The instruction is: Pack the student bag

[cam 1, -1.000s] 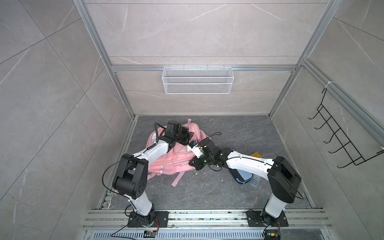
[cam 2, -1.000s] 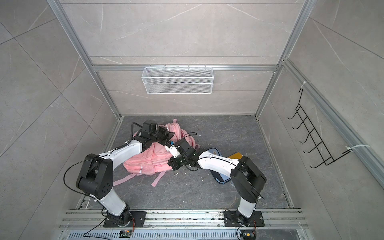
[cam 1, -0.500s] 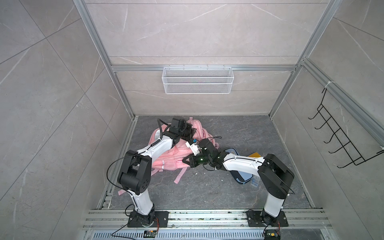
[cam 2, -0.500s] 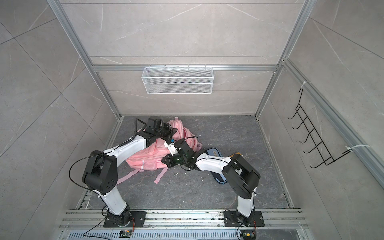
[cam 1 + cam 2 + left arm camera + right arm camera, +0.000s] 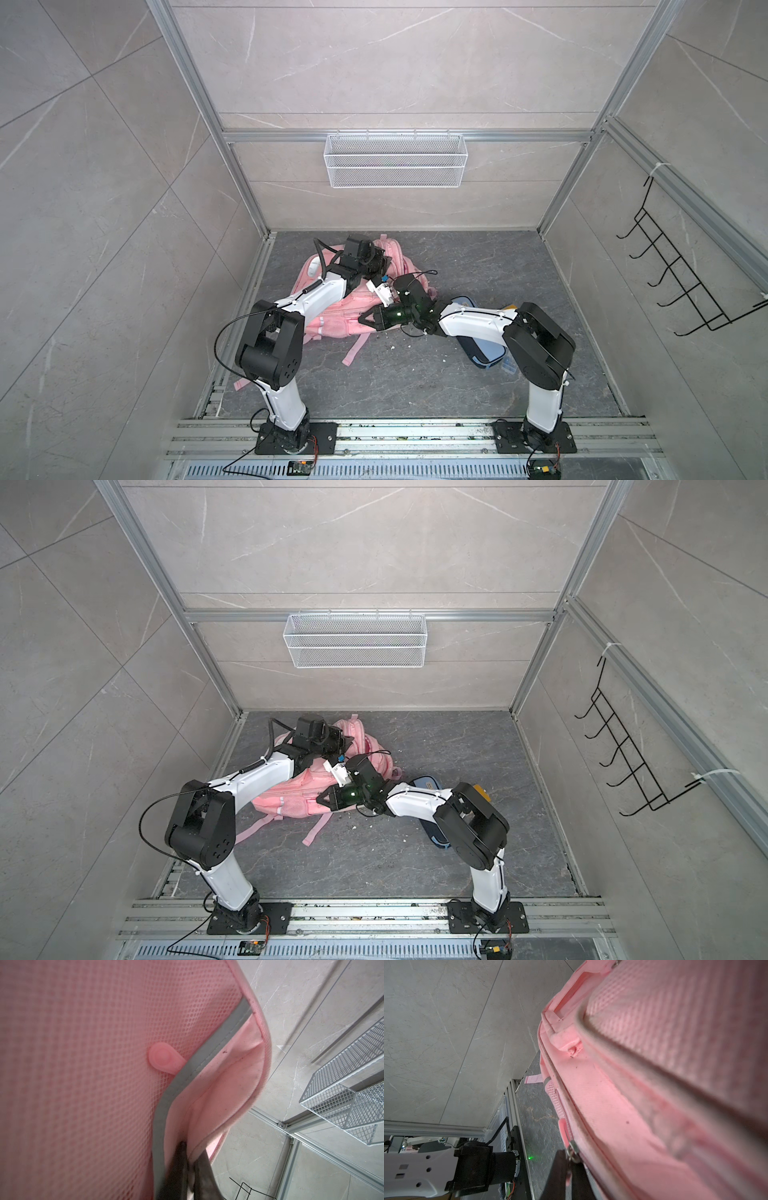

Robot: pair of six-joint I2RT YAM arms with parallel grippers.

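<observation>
The student bag (image 5: 332, 322) (image 5: 286, 800), a pink backpack with pale reflective strips, lies on the dark floor left of centre. My left gripper (image 5: 384, 262) (image 5: 347, 739) is at the bag's far end, shut on a pink fabric edge beside a mesh pocket (image 5: 83, 1064); in the left wrist view its fingertips (image 5: 190, 1151) pinch that edge. My right gripper (image 5: 363, 320) (image 5: 322, 799) is at the bag's near right side. The right wrist view shows it (image 5: 569, 1159) shut on the metal zipper pull (image 5: 572, 1148) of the bag (image 5: 654, 1105).
A light-blue and navy pencil case (image 5: 482, 349) (image 5: 422, 781) lies under my right arm, with a yellow item (image 5: 509, 308) behind it. Loose pink straps (image 5: 353, 349) trail on the floor. A white wire basket (image 5: 395, 160) hangs on the back wall and a black hook rack (image 5: 673, 286) on the right wall.
My right gripper has slid left along the bag's side with the zipper pull. My left gripper has shifted a little farther back and right, lifting the bag's far edge.
</observation>
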